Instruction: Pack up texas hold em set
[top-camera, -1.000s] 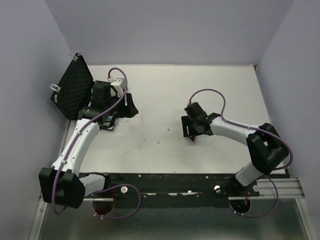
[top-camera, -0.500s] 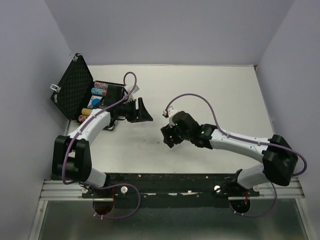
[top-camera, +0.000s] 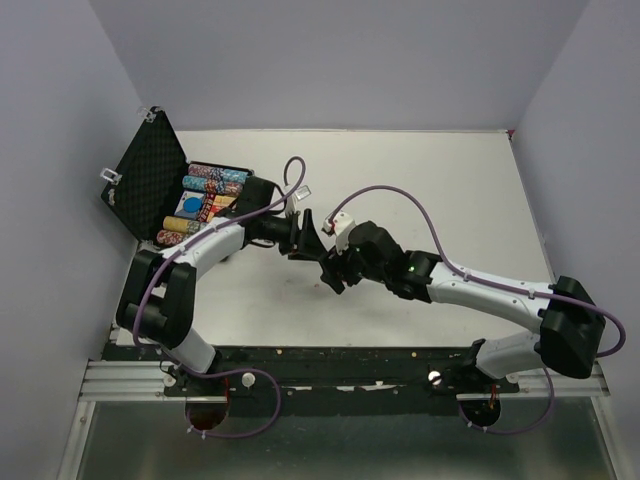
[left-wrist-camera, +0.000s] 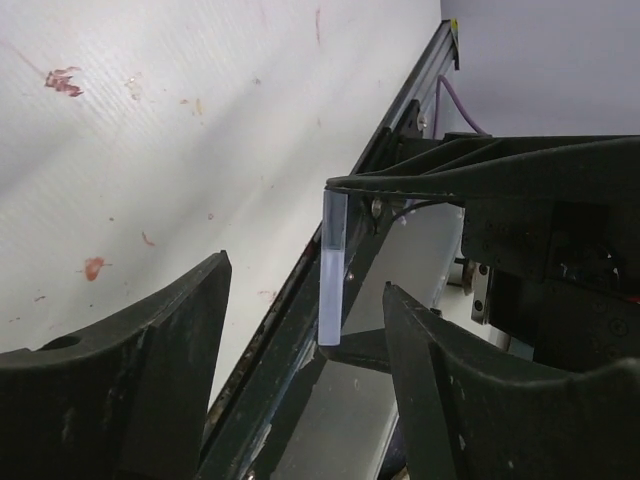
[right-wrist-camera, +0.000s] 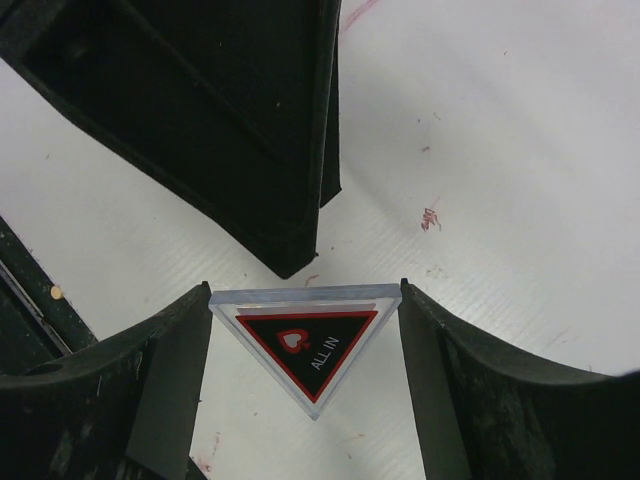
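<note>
Right tool (right-wrist-camera: 303, 318) half-open, pinching triangular token (right-wrist-camera: 306, 348) by edges, right of open case (top-camera: 146, 186) at far left. Left tool (left-wrist-camera: 302, 292) wide, empty, facing it. Risk: mistimed handover drops token.

Black case (top-camera: 148, 182) open, chips (top-camera: 215, 180) inside; triangular ALL IN token (right-wrist-camera: 306, 345) clamped in right pincer (right-wrist-camera: 305, 328).

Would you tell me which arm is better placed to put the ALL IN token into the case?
Probably the left. The right gripper holds the ALL IN token, but the open case lies beside the left arm, and the left gripper faces the token with jaws open.
</note>
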